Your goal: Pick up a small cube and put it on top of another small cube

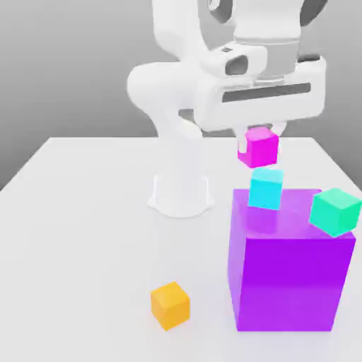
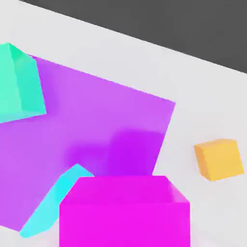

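Big purple block (image 1: 290, 279) stands near the white table's (image 1: 85, 233) front corner at the exterior view's right; mostly bare tabletop elsewhere. Arm reaches down over the block. Gripper (image 1: 260, 145) fingers clamp the magenta cube (image 1: 260, 148), suspended just above the cyan cube (image 1: 266, 188), apart. Teal cube (image 1: 334, 211) beside; orange cube (image 1: 170, 305) on the table.

The big purple block (image 1: 290, 283) has a smooth, slightly glossy top with the small cyan cube (image 1: 266, 188) resting on it. The small magenta cube (image 1: 261, 147), teal cube (image 1: 334, 211) and orange cube (image 1: 170, 305) look plain, smooth and matt. The white worktop (image 1: 85, 233) is smooth with a soft sheen; the white robot arm (image 1: 184, 85) resembles glossy moulded plastic
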Motion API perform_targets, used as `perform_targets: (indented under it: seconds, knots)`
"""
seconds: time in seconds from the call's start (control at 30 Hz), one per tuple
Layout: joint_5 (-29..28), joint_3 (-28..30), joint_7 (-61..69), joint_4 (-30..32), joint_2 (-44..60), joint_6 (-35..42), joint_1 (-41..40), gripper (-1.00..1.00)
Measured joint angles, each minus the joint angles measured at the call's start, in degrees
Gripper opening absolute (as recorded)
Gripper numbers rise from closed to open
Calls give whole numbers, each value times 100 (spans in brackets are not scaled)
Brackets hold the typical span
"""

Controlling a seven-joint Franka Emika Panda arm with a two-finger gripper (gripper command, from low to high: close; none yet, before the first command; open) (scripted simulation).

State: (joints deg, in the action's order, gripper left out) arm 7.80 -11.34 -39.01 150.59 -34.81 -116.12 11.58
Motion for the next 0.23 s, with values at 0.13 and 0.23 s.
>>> perform_targets:
  seconds: [0.13, 0.23]
  knots:
    - [50, -93, -6, 512, 246, -754, 104, 100]
    - [51, -93, -6, 512, 246, -754, 104, 100]
